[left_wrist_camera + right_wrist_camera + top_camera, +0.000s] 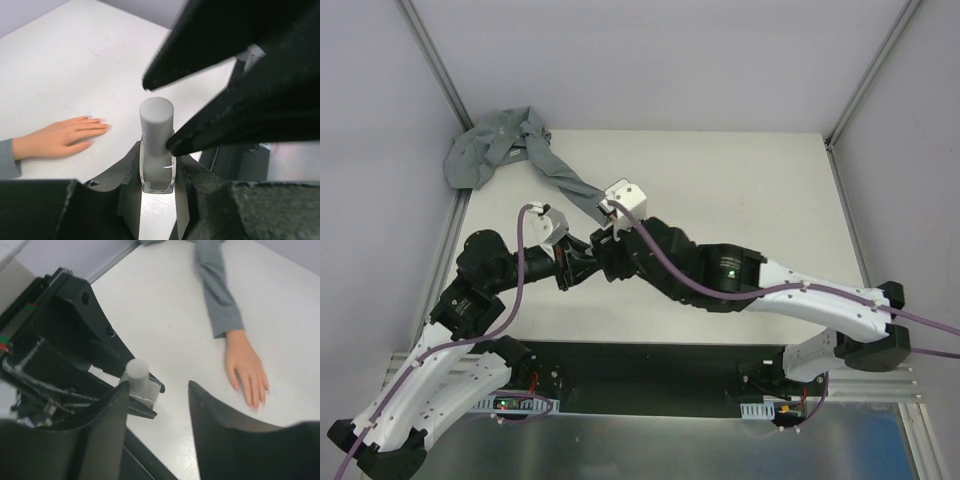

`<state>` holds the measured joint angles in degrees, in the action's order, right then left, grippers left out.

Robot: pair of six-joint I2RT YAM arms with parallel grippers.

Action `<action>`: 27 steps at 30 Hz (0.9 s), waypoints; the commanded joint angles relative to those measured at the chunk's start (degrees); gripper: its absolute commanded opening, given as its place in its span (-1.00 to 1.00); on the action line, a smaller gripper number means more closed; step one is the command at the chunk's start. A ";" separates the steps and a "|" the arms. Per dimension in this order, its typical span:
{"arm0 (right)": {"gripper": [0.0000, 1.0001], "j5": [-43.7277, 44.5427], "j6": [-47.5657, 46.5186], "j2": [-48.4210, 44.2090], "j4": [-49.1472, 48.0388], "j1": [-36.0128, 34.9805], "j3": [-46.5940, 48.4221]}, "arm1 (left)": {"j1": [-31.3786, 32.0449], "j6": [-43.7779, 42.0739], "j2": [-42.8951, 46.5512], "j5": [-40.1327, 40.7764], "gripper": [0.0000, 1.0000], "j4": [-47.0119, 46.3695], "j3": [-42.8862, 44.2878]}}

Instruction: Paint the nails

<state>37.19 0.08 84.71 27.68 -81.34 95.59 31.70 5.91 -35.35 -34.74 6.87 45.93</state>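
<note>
**Gripping a bottle (155,137) short of the nails (252,402)**

Nearest the bases, the left gripper (157,175) is clamped on the lower part of the bottle, holding it upright with its pale round cap (156,112) free above the fingers. The right gripper (158,387) reaches in from the other side with its fingers spread apart. One black finger (225,120) sits right beside the bottle under the cap, and whether it touches cannot be told. Beyond them, on the white table (740,180), the mannequin hand (246,365) lies flat, palm down. The nails are small patches at its fingertips, apart from both grippers. Farther still, the grey sleeve (215,295) runs from the wrist to the far left corner, where it lies bunched.
</note>
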 commanded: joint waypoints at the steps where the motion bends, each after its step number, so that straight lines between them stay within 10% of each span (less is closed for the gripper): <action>1: 0.21 -29.23 -4.38 -9.37 -1.13 6.27 -4.95 | -0.41 0.93 5.73 -15.39 -1.00 -3.53 -1.98; 5: 0.31 -59.96 -5.00 -12.11 -8.76 14.80 -9.45 | -0.41 5.15 8.80 -21.85 -1.00 -4.76 -3.48; 11: 0.23 -76.80 -2.72 -8.86 -16.67 17.62 -9.46 | -0.41 10.34 9.60 -25.46 -1.00 -9.42 -4.45; 18: 0.01 -82.98 2.65 -5.17 -24.34 17.53 -9.11 | -0.41 12.54 8.72 -25.82 -1.00 -12.23 -4.54; 27: -0.96 -79.83 2.30 -5.69 -23.12 16.83 -11.56 | -0.41 11.06 7.49 -13.36 -1.00 -10.66 -1.12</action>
<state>-42.26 2.00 80.71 6.52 -63.94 85.12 31.48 18.00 -26.76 -56.47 -1.61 41.23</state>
